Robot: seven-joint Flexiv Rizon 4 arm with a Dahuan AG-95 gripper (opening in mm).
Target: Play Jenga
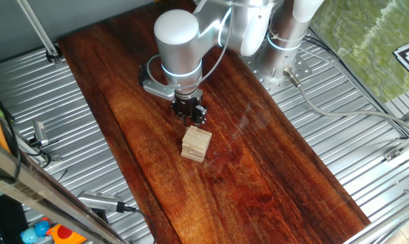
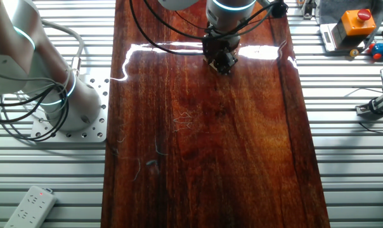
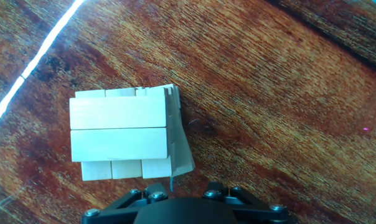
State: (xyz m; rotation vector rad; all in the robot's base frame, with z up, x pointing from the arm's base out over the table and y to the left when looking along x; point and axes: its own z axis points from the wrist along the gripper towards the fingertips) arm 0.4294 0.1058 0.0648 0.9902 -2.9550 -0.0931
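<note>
Black two-finger gripper [image 1: 194,116] hovers beside my target, holding nothing, opening unclear | small squat stack of pale tan wooden Jenga blocks [image 1: 196,144] sits mid dark wooden board [image 1: 272,169] | light, stiff, probably topples easily; I'd pinch one block's ends.

- Jenga [image 1: 196,144]: pale tan wood, faint grain.
- Table [image 1: 272,169]: dark reddish-brown, streaked grain, white glare stripe.
- Gripper [image 1: 195,115]: black, apparently; arm [image 1: 179,44] glossy white-grey.
- Surrounding bench [image 2: 356,158]: ribbed silver metal.
</note>
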